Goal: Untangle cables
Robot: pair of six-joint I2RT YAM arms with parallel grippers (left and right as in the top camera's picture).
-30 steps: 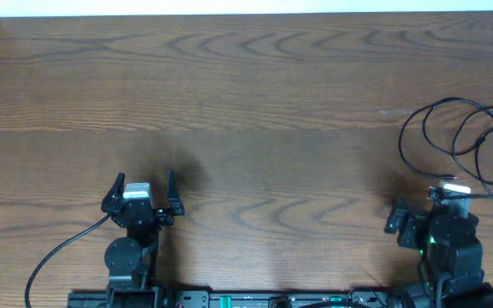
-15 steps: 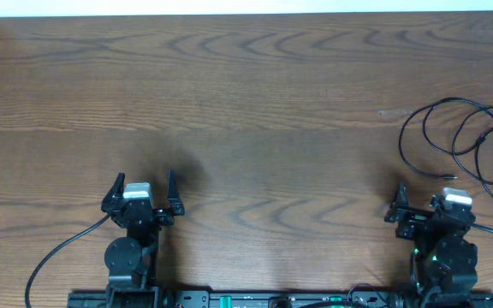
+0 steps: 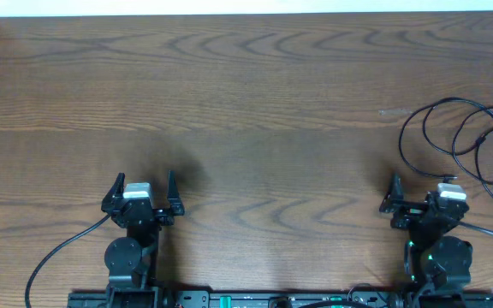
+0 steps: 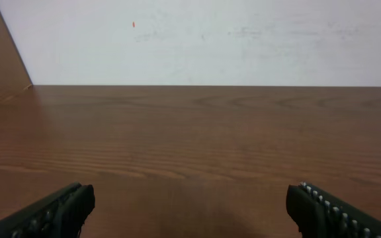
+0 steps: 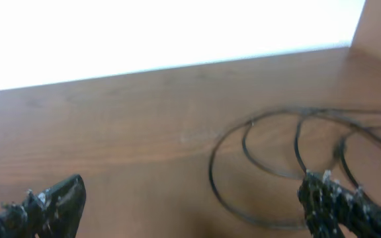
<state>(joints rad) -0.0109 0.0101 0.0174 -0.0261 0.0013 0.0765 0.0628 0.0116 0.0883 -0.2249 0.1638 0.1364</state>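
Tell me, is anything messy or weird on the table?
Yes. The cables on the right side of the table lie in a jumble of loops that cross over each other and run out of the overhead view. The left gripper and right gripper are open and empty. Nothing else looks odd.

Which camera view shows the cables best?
The overhead view: it shows the cables as open loops lying at the right edge of the table. The right wrist view shows only part of the loops, blurred. The left wrist view shows no cable.

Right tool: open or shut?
Open: the right tool has its fingers far apart, nothing between them; the cables lie ahead, untouched.
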